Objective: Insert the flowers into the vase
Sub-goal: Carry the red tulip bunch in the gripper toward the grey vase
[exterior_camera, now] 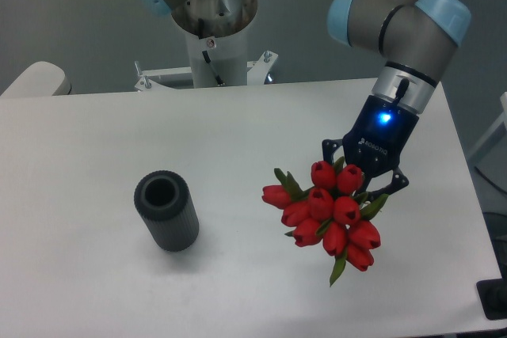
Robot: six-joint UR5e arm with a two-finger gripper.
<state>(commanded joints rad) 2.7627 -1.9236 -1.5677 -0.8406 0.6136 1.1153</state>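
Flowers, a tight bunch of red tulip buds with green leaves, sit right at the tip of the hand. We see the dark fingers reach around the top of the bunch, and the hand looks clamped on it. The buds cover the fingertips. The vase stands upright on the white table, well apart from the flowers, off to their left, with its round mouth open.

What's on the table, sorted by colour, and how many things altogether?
Red: 1, the flowers, held by the gripper
Dark grey: 1, the vase
Total: 2
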